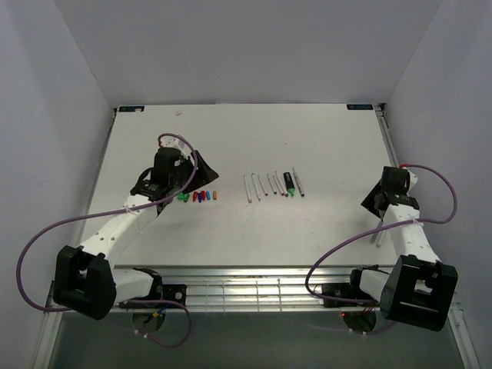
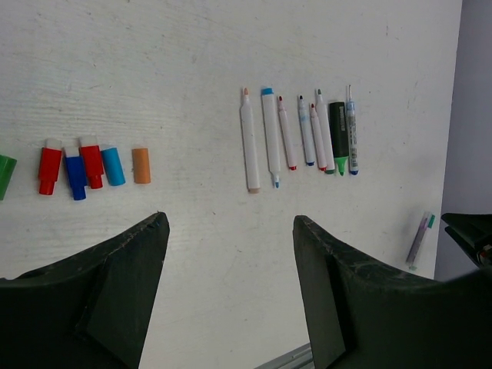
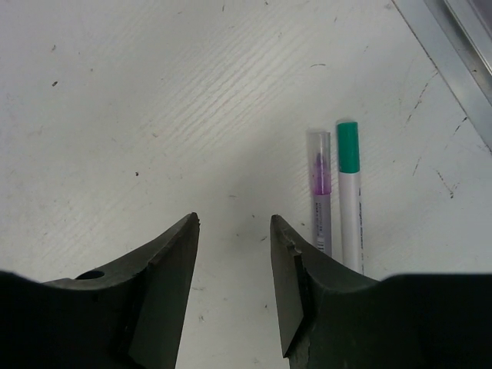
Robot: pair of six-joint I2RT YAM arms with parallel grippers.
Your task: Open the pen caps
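Got the left claw (image 2: pixel 231 261) spread wide with nothing between the fingers, hanging over bare tabletop (image 2: pixel 192 46) at the bottom of the left wrist view. Just above it, toward the left edge of that frame, spotted a tidy row of loose caps (image 2: pixel 92 165) lying flat: green cut off at the edge, then red, dark blue, red, light blue, orange. Right of centre, same frame, a row of pens (image 2: pixel 284 138) lying side by side with coloured tips showing, plus a thicker black marker (image 2: pixel 337 131) near the right end, green at its lower end. Same layout from the top camera: caps just below the left claw, pens mid-frame, well apart from both arms.

Over in the right wrist view, found the right claw (image 3: pixel 234 261) open too, gripping nothing. Right of it, two capped pens (image 3: pixel 350 223) lying side by side, touching or nearly: one with a clear cap (image 3: pixel 319 161) over a purple tip, one with a green cap (image 3: pixel 347 146).
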